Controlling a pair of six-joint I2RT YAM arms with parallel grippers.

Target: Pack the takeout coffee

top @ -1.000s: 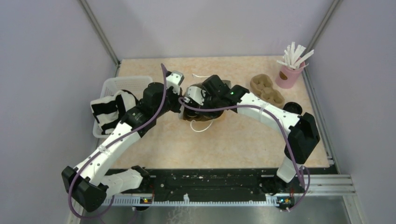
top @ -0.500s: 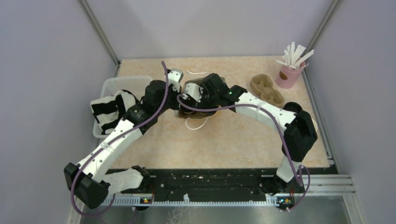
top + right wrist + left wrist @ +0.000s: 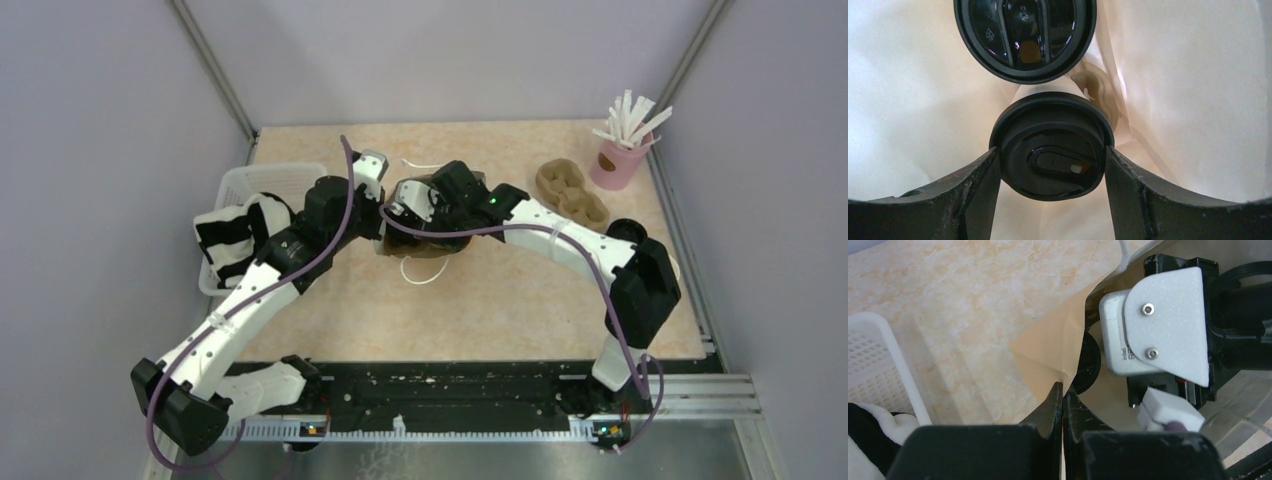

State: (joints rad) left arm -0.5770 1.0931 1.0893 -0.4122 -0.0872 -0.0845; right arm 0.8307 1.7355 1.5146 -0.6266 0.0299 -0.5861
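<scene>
The brown paper bag [image 3: 428, 250] stands mid-table with its mouth open. My left gripper [image 3: 1063, 386] is shut on the bag's rim [image 3: 1048, 347], pinching the paper edge. My right gripper [image 3: 1050, 151] reaches down inside the bag and is shut on a takeout coffee [image 3: 1050, 150], its fingers pressed to both sides of the black lid. A second takeout coffee [image 3: 1024, 35] with a black lid stands just beyond it inside the bag. From above, the right wrist [image 3: 445, 195] covers the bag's mouth and hides both cups.
A white basket [image 3: 300, 172] holding a black-and-white striped cloth [image 3: 235, 235] sits at the left. A brown cardboard cup carrier [image 3: 570, 190] and a pink cup of white wrapped straws [image 3: 620, 160] stand at the back right. Purple walls close in on three sides.
The bag and both grippers have barely moved. The right arm's elbow is in about the same place. Both grips look unchanged.
</scene>
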